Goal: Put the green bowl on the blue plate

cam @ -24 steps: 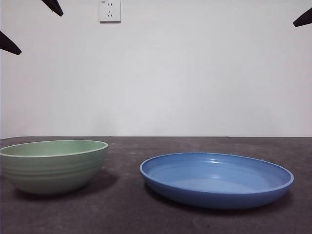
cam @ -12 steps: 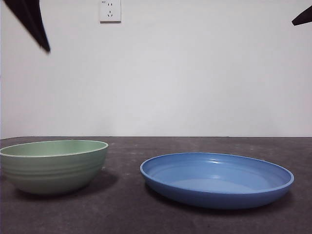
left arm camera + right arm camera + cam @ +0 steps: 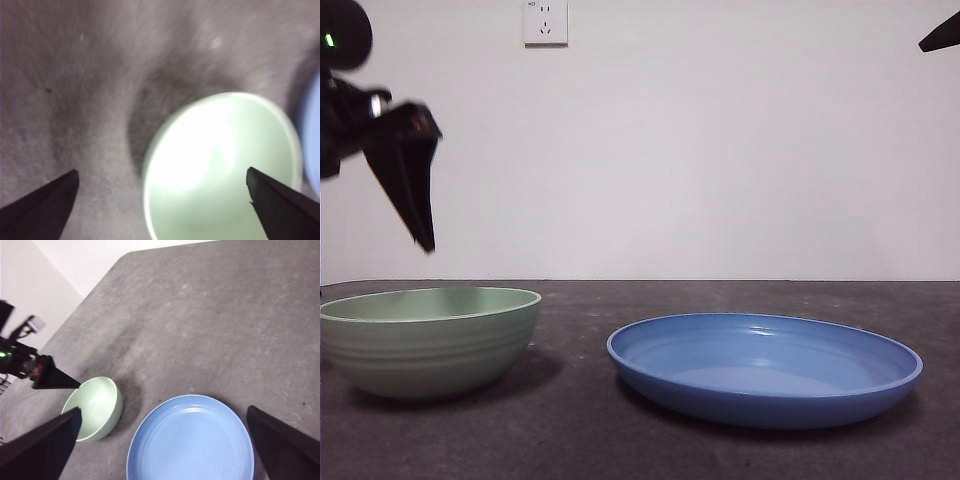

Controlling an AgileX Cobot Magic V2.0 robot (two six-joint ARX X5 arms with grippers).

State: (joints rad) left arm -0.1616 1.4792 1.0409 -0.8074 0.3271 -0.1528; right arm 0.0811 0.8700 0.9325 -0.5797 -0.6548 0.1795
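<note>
From the front we see the green bowl (image 3: 430,340) sitting upright on the dark worktop (image 3: 720,455), and the blue plate (image 3: 765,368) lies flat beside it, the two apart with a strip of bare worktop between them. Above the bowl hangs the left claw (image 3: 415,215), big and dark, one black jaw pointing down toward the bowl's rim but clear of it. High above the plate's far side, only a black tip of the right claw (image 3: 940,35) shows. A white wall socket (image 3: 545,21) sits on the wall behind the bowl.

On to the left wrist view, and it is blurred. The left claw (image 3: 160,200) is spread wide and released, holding nothing, one jaw over the bowl's pale inside and the other over bare worktop beside the bowl (image 3: 220,165). An edge of the plate (image 3: 312,145) peeks in just past the bowl.

Now the right wrist view, high above it all. The right claw (image 3: 165,440) is also wide open and empty. Below it we see the plate (image 3: 192,440) empty, the bowl (image 3: 95,407) just beside it without touching, and the left claw's jaw (image 3: 52,377) poised over the bowl's rim on the side away from the plate.
</note>
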